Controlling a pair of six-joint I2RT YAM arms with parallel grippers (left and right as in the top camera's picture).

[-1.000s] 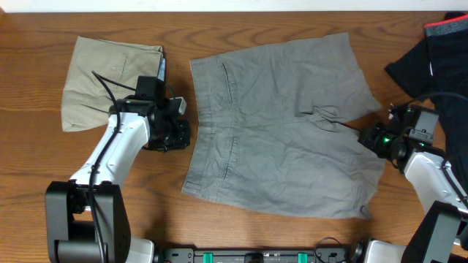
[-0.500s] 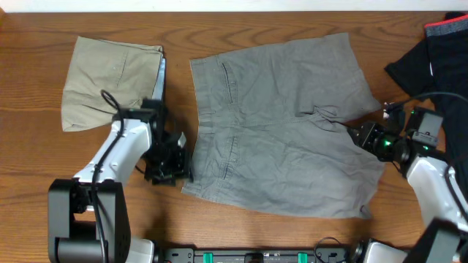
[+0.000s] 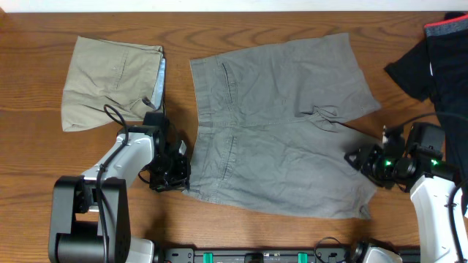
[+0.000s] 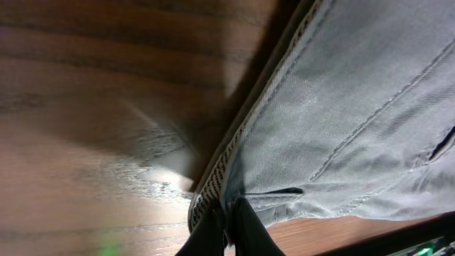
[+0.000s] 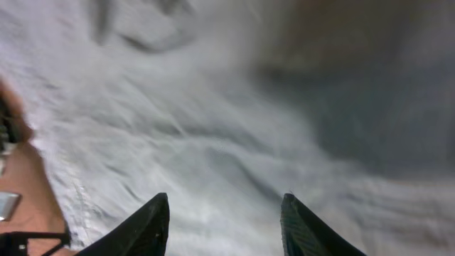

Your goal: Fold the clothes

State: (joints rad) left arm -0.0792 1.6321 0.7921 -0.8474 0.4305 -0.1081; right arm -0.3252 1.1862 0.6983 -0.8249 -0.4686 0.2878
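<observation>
Overhead, grey shorts [image 3: 281, 124] lie flat lengthwise across the surface [image 3: 36, 183], waistband [image 3: 196, 139] left, legs right; left pincer [image 3: 178, 175] clamps the waistband corner, right pincer [image 3: 358, 159] stands parted, empty.

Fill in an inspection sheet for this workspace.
Surface: wooden table, brown grain.
Job's things: grey shorts spread flat, centre; beige shorts folded, far left; black red-trimmed garment bunched, far right.
Clutter: nothing seen.
Grippers: left gripper shut on the grey shorts' waistband corner; right gripper open over their leg fabric.
Cables: black cable looped beside the beige shorts; another near the right gripper.
Surroundings: black rig base at near edge.
</observation>
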